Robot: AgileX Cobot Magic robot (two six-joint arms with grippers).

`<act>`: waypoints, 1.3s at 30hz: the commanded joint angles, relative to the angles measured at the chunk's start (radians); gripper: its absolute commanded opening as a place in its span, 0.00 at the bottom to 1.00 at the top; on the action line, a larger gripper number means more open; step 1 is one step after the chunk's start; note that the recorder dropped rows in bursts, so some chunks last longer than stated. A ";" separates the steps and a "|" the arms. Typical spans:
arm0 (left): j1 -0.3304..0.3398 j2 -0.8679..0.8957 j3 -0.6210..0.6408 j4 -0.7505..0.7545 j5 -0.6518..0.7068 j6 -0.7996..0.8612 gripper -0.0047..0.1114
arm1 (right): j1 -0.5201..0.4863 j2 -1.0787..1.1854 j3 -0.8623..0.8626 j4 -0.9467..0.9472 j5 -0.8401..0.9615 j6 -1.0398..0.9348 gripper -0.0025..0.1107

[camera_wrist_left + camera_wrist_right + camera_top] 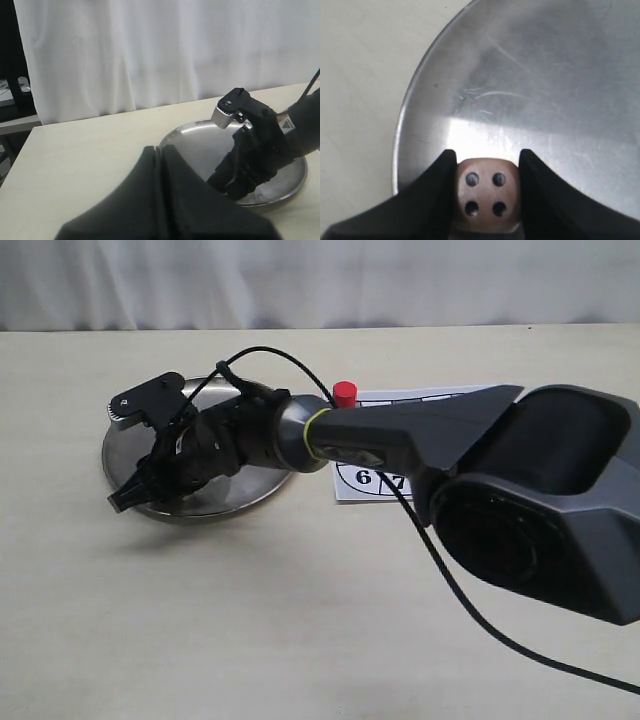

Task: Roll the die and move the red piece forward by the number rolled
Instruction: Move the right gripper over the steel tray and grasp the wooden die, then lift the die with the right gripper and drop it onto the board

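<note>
Jaws of your right gripper (122, 500) are closed down to one die-width and pinch the die (487, 194) by two opposite faces. The 4-pip face looks back at the wrist cam. It sits right at the fingertips, square between the pads, not skewed. It's a cube, so there's no long axis to worry about.

Key relation: the steel dish (530, 75) lies directly under the held die, near the rim on the side away from the board, w/ most of the dish floor stretching ahead of the fingertips. Can't tell if the die touches the metal or hangs just above it. My read: the roll isn't done yet. Letting go here should drop it inside the dish, but it's close to the edge, so a bounce could carry it out.

Your left gripper (160, 155) has its fingers pressed together w/ nothing between them. It's parked off the dish, facing it.

The red piece (345, 393) stands upright at the far corner of the numbered board (420, 397), just past the dish rim, beside the right arm's wrist. That makes the right arm the nearer one for it.
</note>
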 commanded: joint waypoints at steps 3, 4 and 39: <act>-0.002 -0.001 0.002 0.000 -0.009 -0.001 0.04 | -0.066 -0.138 -0.003 -0.011 0.163 -0.009 0.06; -0.002 -0.001 0.002 0.000 -0.009 -0.001 0.04 | -0.085 -0.170 -0.003 -0.011 0.193 -0.009 0.06; -0.002 -0.001 0.002 0.000 -0.009 -0.001 0.04 | -0.584 -0.292 0.128 -0.082 0.477 0.026 0.77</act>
